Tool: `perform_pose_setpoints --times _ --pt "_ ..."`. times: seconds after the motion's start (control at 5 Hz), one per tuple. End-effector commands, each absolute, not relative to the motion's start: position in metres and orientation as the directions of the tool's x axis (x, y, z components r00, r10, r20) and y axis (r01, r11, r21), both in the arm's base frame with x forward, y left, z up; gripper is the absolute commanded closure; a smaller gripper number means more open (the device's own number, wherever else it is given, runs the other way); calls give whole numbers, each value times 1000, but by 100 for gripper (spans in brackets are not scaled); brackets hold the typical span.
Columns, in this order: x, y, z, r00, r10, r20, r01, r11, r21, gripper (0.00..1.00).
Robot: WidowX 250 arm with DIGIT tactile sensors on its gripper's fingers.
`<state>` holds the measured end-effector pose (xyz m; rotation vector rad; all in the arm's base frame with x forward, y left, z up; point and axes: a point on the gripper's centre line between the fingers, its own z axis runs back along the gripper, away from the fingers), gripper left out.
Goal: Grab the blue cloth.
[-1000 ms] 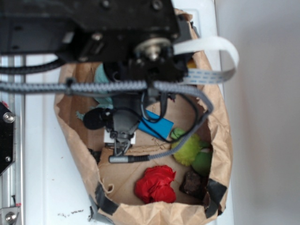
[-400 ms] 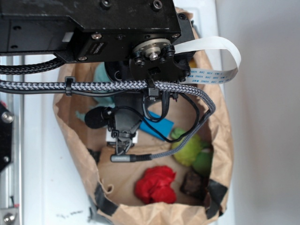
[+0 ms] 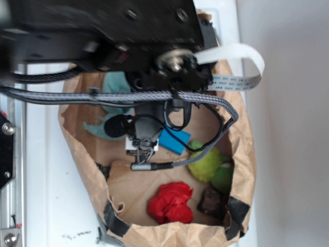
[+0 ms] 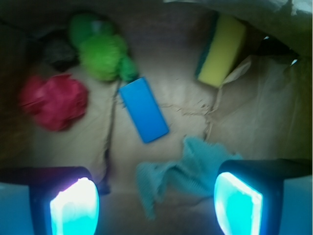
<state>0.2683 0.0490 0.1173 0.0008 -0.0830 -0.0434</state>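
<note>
The blue cloth, a pale aqua terry rag, lies crumpled on the brown paper floor of the bag, between and just beyond my two glowing fingertips in the wrist view. In the exterior view the blue cloth shows at the bag's upper left, partly hidden by my arm. My gripper is open above the cloth, nothing between its pads. In the exterior view the gripper hangs inside the bag.
A brown paper bag walls everything in. Inside lie a bright blue block, a red cloth, a green fuzzy toy, a yellow sponge and a dark lump.
My arm has shifted right and a little toward the bag's upper end. More of the aqua cloth shows at the upper left than before.
</note>
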Motion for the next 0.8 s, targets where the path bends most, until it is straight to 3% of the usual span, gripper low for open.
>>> perform_pose_setpoints --times 0.0,0.6 --pt "270 58 92 992 -95 87 88 992 87 0" --pt "267 75 66 994 -106 2 104 983 151 0"
